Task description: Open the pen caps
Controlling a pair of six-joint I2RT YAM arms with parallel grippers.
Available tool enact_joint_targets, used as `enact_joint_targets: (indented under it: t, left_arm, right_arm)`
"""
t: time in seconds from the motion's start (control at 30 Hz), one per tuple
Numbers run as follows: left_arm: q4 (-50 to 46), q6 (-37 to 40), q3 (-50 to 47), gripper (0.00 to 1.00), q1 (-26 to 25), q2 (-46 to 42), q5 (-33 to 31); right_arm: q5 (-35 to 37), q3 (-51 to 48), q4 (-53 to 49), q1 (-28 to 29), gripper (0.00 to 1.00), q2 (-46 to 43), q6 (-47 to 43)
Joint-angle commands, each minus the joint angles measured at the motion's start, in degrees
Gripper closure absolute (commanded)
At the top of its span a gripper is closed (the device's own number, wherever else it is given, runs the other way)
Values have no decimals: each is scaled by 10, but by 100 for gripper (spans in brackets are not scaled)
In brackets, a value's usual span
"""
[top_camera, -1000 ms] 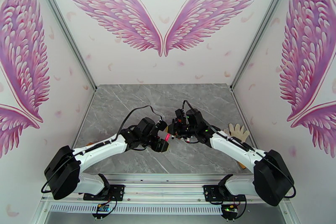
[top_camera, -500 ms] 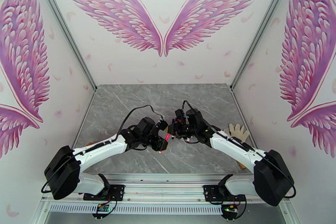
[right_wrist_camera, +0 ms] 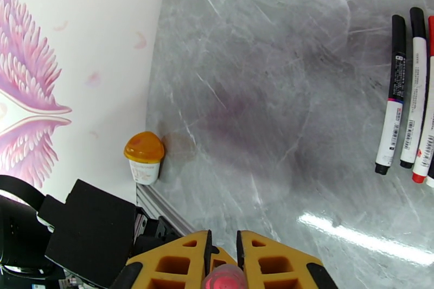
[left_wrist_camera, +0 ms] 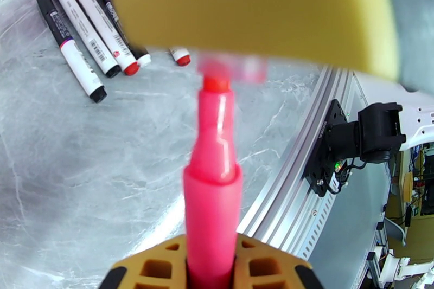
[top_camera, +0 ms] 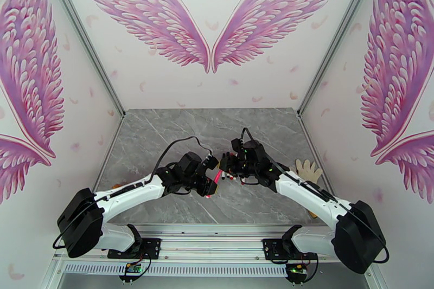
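Note:
My left gripper (left_wrist_camera: pixel 211 265) is shut on the barrel of a pink pen (left_wrist_camera: pixel 211 187), which points away from its camera with its red tip bare. Just past that tip is the blurred yellow finger (left_wrist_camera: pixel 255 11) of my right gripper (right_wrist_camera: pixel 223 263), which is shut on a pinkish pen cap (right_wrist_camera: pixel 223 279). In the top view the left gripper (top_camera: pixel 209 184) and the right gripper (top_camera: pixel 225 168) meet above the table's middle with the pink pen (top_camera: pixel 216 178) between them. Several capped pens (left_wrist_camera: pixel 81 24) lie side by side on the marble; the same pens (right_wrist_camera: pixel 412 95) show in the right wrist view.
A white glove (top_camera: pixel 308 169) lies at the table's right edge. A small cup with an orange lid (right_wrist_camera: pixel 144 157) stands at the left edge by the wall. A metal rail (left_wrist_camera: pixel 304 176) runs along the near edge of the table. A short white and red end (left_wrist_camera: pixel 180 57) peeks from under the right finger.
The left gripper has closed on the pink pen. The right arm has shifted slightly to the right, away from the left gripper.

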Motion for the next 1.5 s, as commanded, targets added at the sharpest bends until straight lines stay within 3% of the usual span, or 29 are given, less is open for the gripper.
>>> enact_joint_targets:
  t: [0.0,0.37,0.53,0.77,1.17,1.47]
  left_arm:
    - [-5,4,-10,86,-3,-18,41]
    - [-18,-1,-31,87,-3,-55,27]
    - [-5,-30,-59,87,12,-94,-23]
    - [-13,-70,-117,85,20,-167,-102]
    - [-84,-95,-186,85,67,-287,-140]
    - [-84,-93,-189,85,72,-285,-144]
  right_arm:
    - [38,7,0,-7,90,-17,12]
    - [52,17,-10,-31,90,-27,-7]
    - [62,23,-100,-29,88,-35,-59]
    - [145,-13,-226,2,88,-43,-103]
    - [191,-104,-264,53,87,-42,-100]
    - [193,-125,-249,53,85,-8,-113]
